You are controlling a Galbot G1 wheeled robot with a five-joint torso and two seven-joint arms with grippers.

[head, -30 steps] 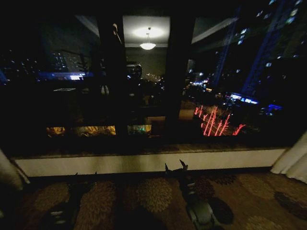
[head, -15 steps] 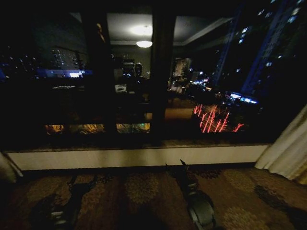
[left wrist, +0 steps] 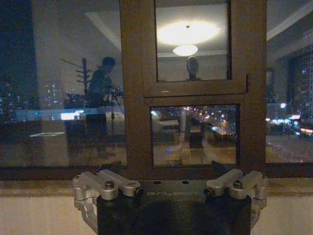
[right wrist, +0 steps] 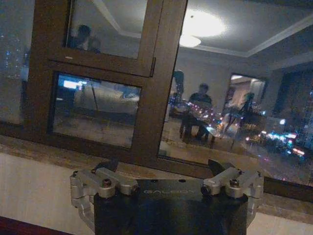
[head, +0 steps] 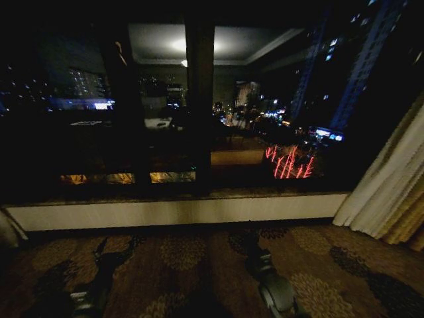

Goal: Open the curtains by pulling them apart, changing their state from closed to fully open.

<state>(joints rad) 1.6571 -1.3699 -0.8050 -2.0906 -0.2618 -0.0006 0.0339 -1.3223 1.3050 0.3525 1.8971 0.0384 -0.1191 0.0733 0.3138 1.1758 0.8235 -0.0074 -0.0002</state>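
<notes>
Both grippers hang low over the carpet (head: 199, 265) in the head view: the left gripper (head: 114, 246) at lower left, the right gripper (head: 250, 240) near the middle, each pointed toward the window (head: 199, 112). From each wrist view, the jaws stand spread wide with nothing between them; the left gripper (left wrist: 171, 183) faces the brown window frame (left wrist: 134, 98), and the right gripper (right wrist: 166, 176) faces the frame and stone sill (right wrist: 44, 149). Neither touches any cloth.

One pale, pleated curtain (head: 381, 192) hangs gathered at the far right edge of the window, well apart from the right gripper, its foot on the carpet. A darker golden drape (head: 411, 222) sits just beside it, farther right. At the far left edge a small pale fold (head: 8, 232) shows low down, well away from the left gripper; I cannot tell what it is.

Glass between them is bare and dark, showing city lights, red streaks and the reflected ceiling lamp (left wrist: 185, 36). Below the sill runs a pale wall band (head: 172, 213); the carpet bears brown flower patterns
</notes>
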